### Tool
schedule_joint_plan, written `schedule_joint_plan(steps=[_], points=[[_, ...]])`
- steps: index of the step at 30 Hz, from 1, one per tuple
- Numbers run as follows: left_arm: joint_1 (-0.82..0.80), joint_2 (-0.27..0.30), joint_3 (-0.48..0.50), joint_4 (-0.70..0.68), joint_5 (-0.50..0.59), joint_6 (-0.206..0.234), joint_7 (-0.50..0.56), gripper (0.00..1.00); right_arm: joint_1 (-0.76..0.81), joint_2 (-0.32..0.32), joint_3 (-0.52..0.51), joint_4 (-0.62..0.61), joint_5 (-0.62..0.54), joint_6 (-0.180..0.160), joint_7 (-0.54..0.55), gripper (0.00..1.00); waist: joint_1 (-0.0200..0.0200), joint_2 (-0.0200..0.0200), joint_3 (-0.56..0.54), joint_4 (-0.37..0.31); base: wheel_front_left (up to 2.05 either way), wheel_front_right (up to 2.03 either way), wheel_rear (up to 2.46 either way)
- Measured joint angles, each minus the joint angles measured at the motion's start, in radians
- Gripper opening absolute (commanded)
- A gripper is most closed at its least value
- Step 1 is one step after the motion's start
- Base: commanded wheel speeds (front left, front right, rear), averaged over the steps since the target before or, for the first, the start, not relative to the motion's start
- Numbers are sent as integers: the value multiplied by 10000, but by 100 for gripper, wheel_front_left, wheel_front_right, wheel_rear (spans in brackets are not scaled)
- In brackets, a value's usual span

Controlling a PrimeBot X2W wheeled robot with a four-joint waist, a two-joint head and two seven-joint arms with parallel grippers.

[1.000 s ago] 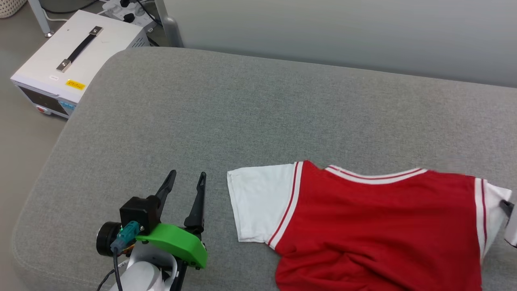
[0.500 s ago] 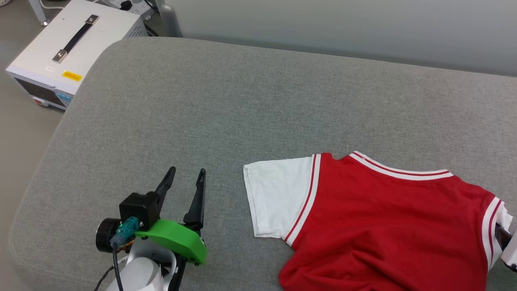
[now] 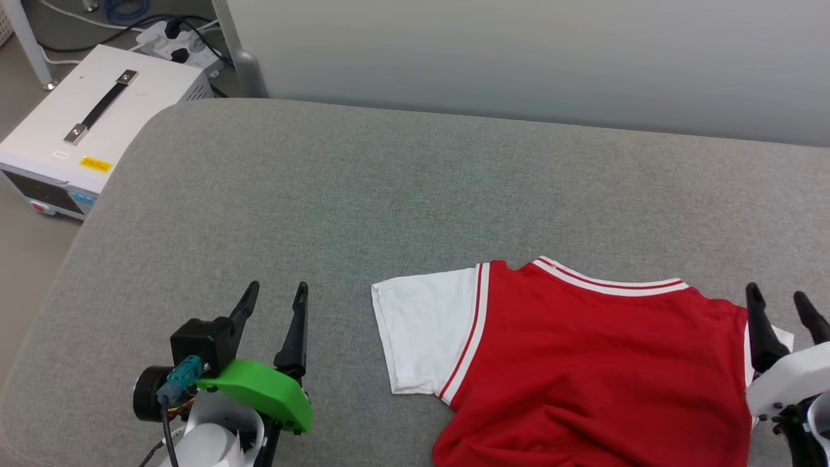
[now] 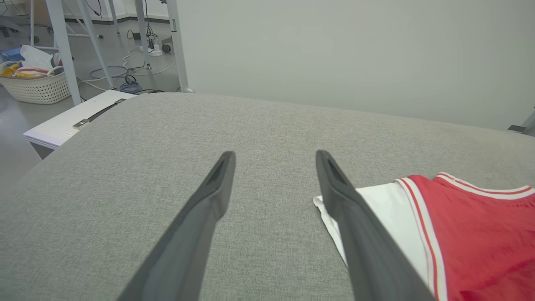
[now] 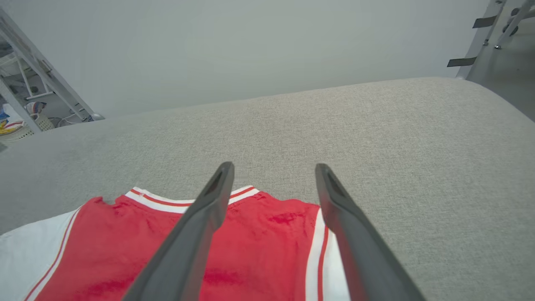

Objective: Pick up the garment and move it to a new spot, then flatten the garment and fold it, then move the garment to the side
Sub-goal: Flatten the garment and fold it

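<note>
1. 2 grippers in view, both with fingers spread and holding nothing.
2. Far left in head view: white box [image 3: 84, 130] with a black handle sits on the floor beside the grey cushion [image 3: 389, 181]. A power strip [image 3: 175, 39] with cables lies behind it.
3. Left wrist view, far left: pale laundry basket [image 4: 35, 85] on the floor among metal frame legs.
4. Left gripper [image 3: 277, 287] at lower left, over bare cushion, with a green mount [image 3: 259, 392] at its base. Its 2 dark fingers stand apart with only cushion between them [image 4: 274, 154]. It sits near the garment's white sleeve but apart from it.
5. The garment [image 3: 583, 363] lies spread on the cushion, lower centre to right, plain red side up. The striped collar trim points to the far side, and the left white sleeve lies flat, pointing toward the left gripper. Some wrinkles near the lower edge.
6. Right gripper [image 3: 776, 292] at the lower right edge, jaws wide apart. In right wrist view [image 5: 273, 166] its fingers sit above the garment's shoulder and right white sleeve. Cannot tell if they touch the cloth; nothing is pinched.
7. Pale wall panel [image 3: 519, 58] runs behind the cushion.
</note>
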State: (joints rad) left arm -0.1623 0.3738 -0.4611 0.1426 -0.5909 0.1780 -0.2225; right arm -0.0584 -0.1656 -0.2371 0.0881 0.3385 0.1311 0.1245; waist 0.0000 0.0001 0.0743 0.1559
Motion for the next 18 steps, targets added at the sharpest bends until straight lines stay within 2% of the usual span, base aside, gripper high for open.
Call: schedule_joint_plan(steps=[7, 13, 18], points=[[123, 169, 163, -125, -142, 123, 284, 100, 756, -65, 1371, -817, -134, 0, -1124, 100, 0, 0, -321, -331, 0, 0, 0], [-50, 355, 219, 21, -291, 113, 752, 100, 1095, 148, 1806, -1567, -713, 0, -1653, 100, 0, 0, -354, -672, 0, 0, 0], [-551, 414, 121, 414, -746, -201, 1672, 100, 1202, 472, 2123, -2136, -857, 0, -2065, 100, 0, 0, -242, -1086, 0, 0, 0]])
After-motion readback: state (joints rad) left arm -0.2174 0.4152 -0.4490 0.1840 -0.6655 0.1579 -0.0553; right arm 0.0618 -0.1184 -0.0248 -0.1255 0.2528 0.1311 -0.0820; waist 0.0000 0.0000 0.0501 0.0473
